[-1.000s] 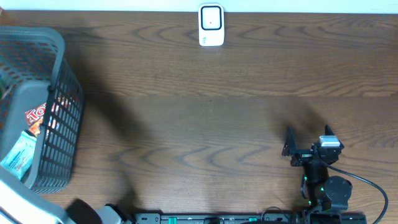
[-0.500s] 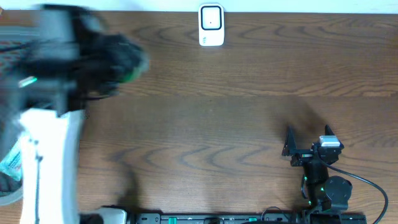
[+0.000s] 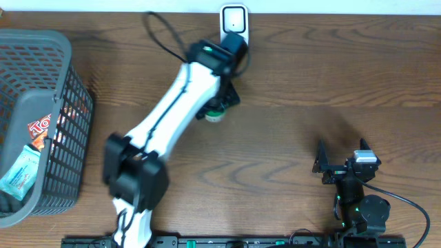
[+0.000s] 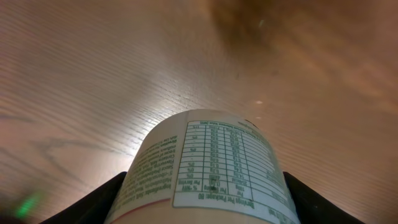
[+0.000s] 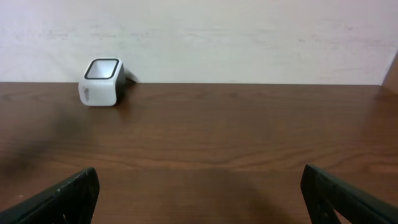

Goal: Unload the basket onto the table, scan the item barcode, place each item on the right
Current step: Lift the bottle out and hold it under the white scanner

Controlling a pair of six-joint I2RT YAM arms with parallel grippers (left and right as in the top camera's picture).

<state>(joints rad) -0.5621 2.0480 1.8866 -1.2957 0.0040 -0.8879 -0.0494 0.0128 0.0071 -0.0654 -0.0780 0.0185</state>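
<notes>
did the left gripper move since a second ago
Yes. The left gripper, gripping a white labelled container, swung right from over the grey plastic mesh basket, ending just in front of the white box-shaped scanner.

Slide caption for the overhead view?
Left claw holds a tub near the scanner; right claw open, empty; basket at far left.

The dark wood-grain counter is carrying two things directly. A small white scanner is standing at the middle of its far edge, close against the pale wall. A grey mesh basket is sitting at the counter's left end, well apart from the scanner.
</notes>
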